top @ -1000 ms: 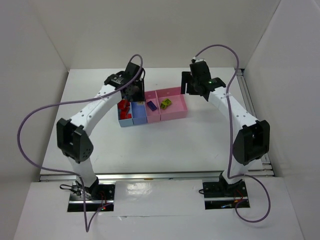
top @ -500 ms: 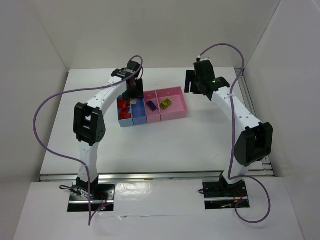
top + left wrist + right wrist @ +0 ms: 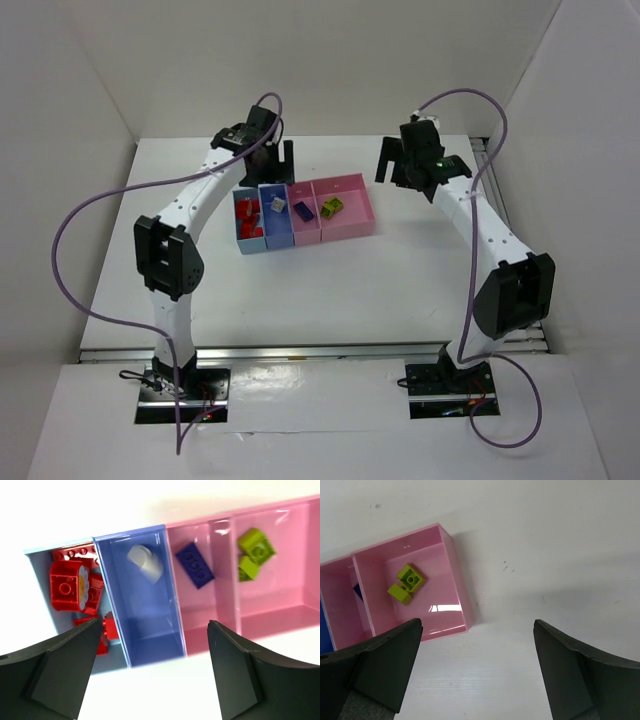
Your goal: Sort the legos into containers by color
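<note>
The containers [image 3: 345, 232] form one joined row at mid-table. Several red legos [image 3: 70, 582] fill the light blue bin [image 3: 42, 595]. A cream lego [image 3: 145, 563] lies alone in the darker blue bin [image 3: 150, 615]. The narrow pink bin [image 3: 205, 610] has a dark purple-blue lego [image 3: 195, 565], and the wider pink bin [image 3: 445, 580] has two lime green legos [image 3: 408, 582]. My left gripper [image 3: 154, 625] hangs open and empty above the far side of the blue bins. To the right of the row, over bare table, my right gripper [image 3: 477, 624] is open and holds nothing.
White walls close in the table on the left, back and right. A metal rail [image 3: 505, 215] runs along the right edge. Purple cables loop from both arms. White tabletop [image 3: 330, 290] stretches in front of the bins.
The left gripper went from shut to open, and the cream lego now lies in the darker blue bin. That arm moved toward the far side. The right gripper opened wider and shifted slightly right.
</note>
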Tool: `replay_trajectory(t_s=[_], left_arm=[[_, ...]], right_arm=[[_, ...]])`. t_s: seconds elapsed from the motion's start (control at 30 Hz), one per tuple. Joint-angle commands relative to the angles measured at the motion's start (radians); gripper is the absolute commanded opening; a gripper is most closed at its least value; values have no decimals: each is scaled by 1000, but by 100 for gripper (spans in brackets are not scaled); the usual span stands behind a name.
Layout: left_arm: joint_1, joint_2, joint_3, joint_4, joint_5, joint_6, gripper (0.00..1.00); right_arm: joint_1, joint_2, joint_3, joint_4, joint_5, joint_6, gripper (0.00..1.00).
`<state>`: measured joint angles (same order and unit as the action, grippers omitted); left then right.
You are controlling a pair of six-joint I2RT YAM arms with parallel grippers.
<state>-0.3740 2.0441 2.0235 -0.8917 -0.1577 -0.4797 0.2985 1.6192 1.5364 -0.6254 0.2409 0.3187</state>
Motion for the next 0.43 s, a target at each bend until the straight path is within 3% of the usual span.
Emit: replay_trajectory(t_s=[0.0, 0.1, 0.4], left_arm=[[-3, -125, 12, -26, 18, 21, 97], [-3, -220, -35, -15, 29, 32, 99], [-3, -502, -264, 71, 40, 50, 100]], right_arm=[[-18, -99, -31, -17, 105, 77, 99], [-54, -137, -71, -39, 218, 157, 99], [-154, -228, -185, -60, 244, 224, 99]])
